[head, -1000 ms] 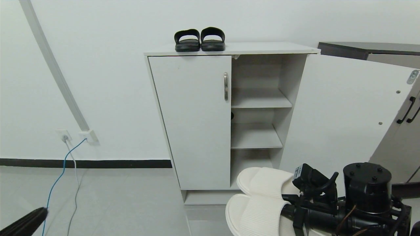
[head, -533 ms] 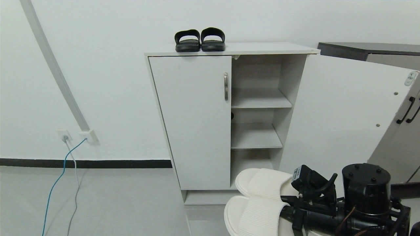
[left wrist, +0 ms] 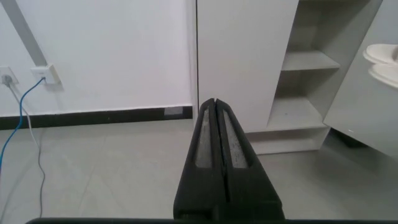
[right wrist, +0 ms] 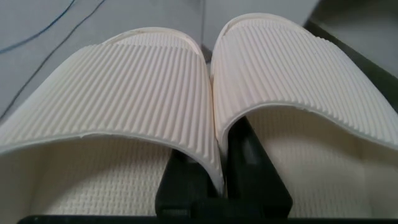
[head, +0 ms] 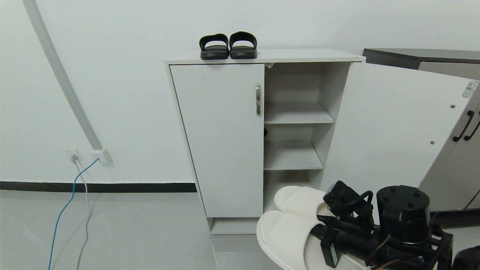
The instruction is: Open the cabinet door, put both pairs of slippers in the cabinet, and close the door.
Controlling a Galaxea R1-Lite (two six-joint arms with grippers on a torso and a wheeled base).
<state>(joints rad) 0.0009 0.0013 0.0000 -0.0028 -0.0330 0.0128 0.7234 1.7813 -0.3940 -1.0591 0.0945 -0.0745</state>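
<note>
white slippers (head: 287, 230) in the right gripper (right wrist: 219, 169) have edged toward the cabinet (head: 221, 142).

Bare tiled room, white cabinet (head: 221, 142)

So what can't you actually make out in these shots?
- Head view: the cabinet's left half is behind the closed door. A dark bit peeks past the door's edge, too small to identify.
- Head view: the white slippers' heels are covered by the right arm.
- Right wrist view: the right tool's tips are hidden under the slipper straps.
</note>
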